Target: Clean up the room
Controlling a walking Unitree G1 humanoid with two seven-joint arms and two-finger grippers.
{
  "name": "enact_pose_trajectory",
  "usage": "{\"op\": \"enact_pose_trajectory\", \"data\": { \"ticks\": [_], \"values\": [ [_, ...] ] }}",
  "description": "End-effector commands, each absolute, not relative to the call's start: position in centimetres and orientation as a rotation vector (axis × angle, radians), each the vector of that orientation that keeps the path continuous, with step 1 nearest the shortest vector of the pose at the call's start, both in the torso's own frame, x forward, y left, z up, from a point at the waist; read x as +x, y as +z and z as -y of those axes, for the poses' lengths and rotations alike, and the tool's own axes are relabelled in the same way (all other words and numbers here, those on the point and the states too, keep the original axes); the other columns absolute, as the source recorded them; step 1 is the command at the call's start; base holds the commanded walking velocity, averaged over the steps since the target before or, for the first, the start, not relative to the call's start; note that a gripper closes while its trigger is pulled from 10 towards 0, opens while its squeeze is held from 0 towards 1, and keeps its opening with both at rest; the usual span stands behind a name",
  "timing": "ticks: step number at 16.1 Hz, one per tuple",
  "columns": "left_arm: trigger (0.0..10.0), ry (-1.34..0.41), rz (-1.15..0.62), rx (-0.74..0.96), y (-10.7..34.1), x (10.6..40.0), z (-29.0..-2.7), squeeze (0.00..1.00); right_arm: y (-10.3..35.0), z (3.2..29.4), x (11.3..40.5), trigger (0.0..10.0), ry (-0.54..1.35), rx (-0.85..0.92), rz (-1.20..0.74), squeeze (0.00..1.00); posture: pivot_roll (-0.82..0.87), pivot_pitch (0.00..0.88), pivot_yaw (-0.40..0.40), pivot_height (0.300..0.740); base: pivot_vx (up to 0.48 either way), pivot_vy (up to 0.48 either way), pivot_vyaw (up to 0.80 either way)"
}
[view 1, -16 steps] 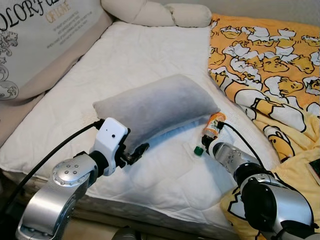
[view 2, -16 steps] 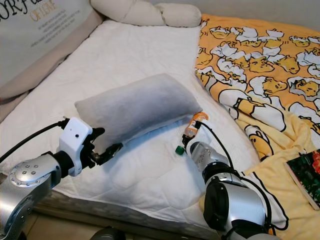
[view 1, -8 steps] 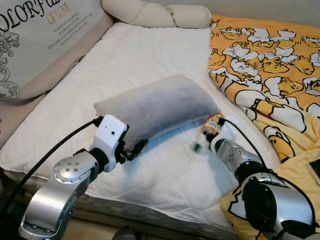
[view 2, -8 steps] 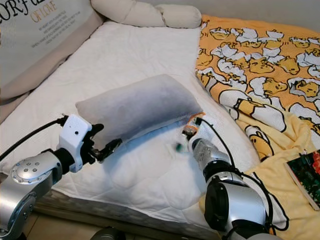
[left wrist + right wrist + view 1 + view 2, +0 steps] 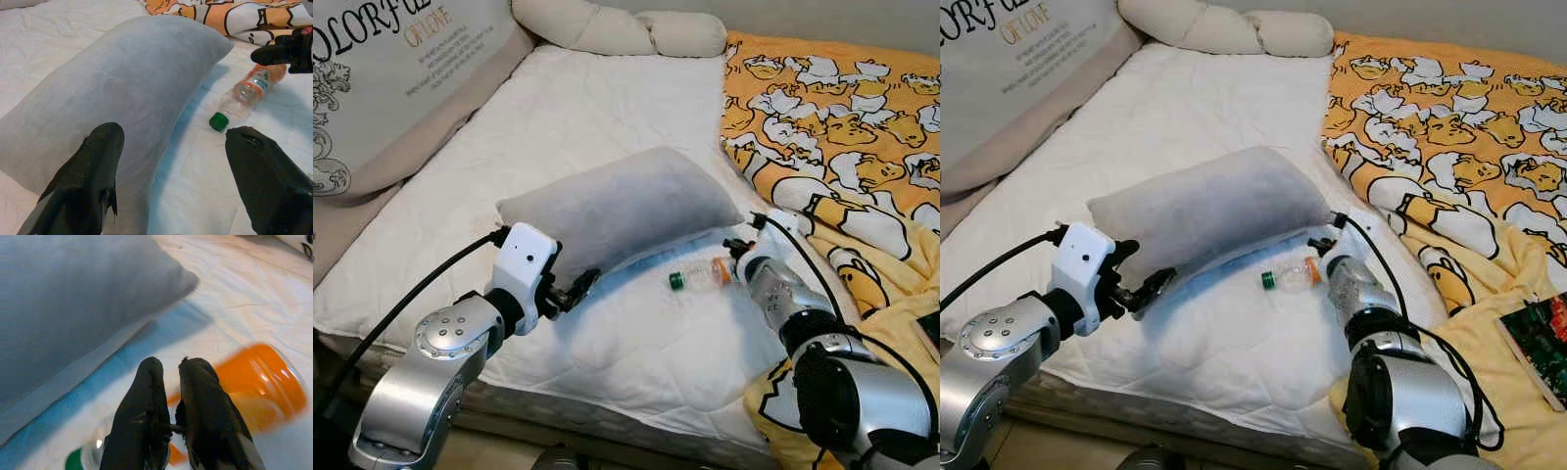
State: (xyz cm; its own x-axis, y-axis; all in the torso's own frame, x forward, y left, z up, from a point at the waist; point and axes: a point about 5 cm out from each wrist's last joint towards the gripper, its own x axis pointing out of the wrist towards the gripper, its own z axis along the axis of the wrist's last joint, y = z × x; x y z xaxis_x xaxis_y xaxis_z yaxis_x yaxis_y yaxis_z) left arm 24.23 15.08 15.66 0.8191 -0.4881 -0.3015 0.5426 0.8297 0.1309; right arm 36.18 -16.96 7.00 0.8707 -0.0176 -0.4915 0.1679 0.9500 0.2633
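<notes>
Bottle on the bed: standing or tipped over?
Tipped over. The bottle lies flat on the white mattress, green cap pointing away from the right gripper.

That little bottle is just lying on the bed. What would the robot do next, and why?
Probably open the right hand and close it around the plastic bottle. The bottle lies on its side on the white mattress pad beside the grey pillow, and that hand's fingers are shut right at its orange end, holding nothing.

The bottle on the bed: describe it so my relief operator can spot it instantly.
On the white mattress, look just in front of the grey pillow, toward the duck-print blanket. The bottle lies on its side beside the right gripper: small, clear plastic, with a green cap and an orange base.
</notes>
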Motion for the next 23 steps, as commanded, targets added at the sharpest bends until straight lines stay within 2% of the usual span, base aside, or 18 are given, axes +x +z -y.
{"op": "enact_pose_trajectory", "data": {
  "ticks": [1, 5, 13, 15, 17, 19, 20, 23],
  "values": [
    [10.0, -0.541, -0.266, 0.224, 15.7, 24.3, -15.5, 0.00, 7.6, 16.6, 36.6, 10.0, -0.061, 0.257, -0.528, 1.00, 0.13, 0.000, -0.004, 0.740, 0.000, 0.000, 0.00],
    [10.0, -0.538, -0.276, 0.239, 15.7, 24.2, -15.9, 0.00, 7.7, 16.5, 36.7, 10.0, -0.024, 0.130, -0.626, 1.00, 0.13, 0.000, -0.008, 0.740, 0.000, 0.000, 0.00],
    [10.0, -0.542, -0.288, 0.240, 15.6, 23.9, -15.9, 0.00, 7.9, 16.4, 36.8, 10.0, -0.037, 0.061, -0.665, 1.00, 0.13, 0.000, -0.008, 0.740, 0.000, 0.000, 0.00],
    [10.0, -0.545, -0.291, 0.240, 15.6, 23.8, -15.8, 0.00, 8.6, 16.8, 37.2, 10.0, 0.038, -0.050, -0.628, 1.00, 0.13, 0.000, -0.010, 0.740, 0.000, 0.000, 0.00],
    [10.0, -0.548, -0.293, 0.240, 15.6, 23.8, -15.8, 0.00, 10.0, 17.7, 37.8, 10.0, 0.186, -0.236, -0.570, 1.00, 0.13, 0.000, -0.016, 0.740, 0.000, 0.000, 0.00],
    [10.0, -0.549, -0.294, 0.242, 15.7, 23.7, -15.9, 0.00, 10.5, 18.3, 37.9, 10.0, 0.246, -0.318, -0.561, 1.00, 0.13, 0.000, -0.016, 0.740, 0.000, 0.000, 0.00],
    [10.0, -0.552, -0.304, 0.247, 15.8, 23.4, -16.1, 0.00, 11.2, 18.5, 38.1, 10.0, 0.379, -0.479, -0.540, 1.00, 0.15, 0.009, -0.015, 0.740, 0.000, 0.000, 0.00],
    [10.0, -0.563, -0.324, 0.256, 16.0, 22.4, -16.7, 0.00, 12.0, 18.8, 38.1, 10.0, 0.543, -0.734, -0.495, 1.00, 0.17, 0.061, -0.014, 0.740, 0.000, 0.000, 0.00]
  ]
}}
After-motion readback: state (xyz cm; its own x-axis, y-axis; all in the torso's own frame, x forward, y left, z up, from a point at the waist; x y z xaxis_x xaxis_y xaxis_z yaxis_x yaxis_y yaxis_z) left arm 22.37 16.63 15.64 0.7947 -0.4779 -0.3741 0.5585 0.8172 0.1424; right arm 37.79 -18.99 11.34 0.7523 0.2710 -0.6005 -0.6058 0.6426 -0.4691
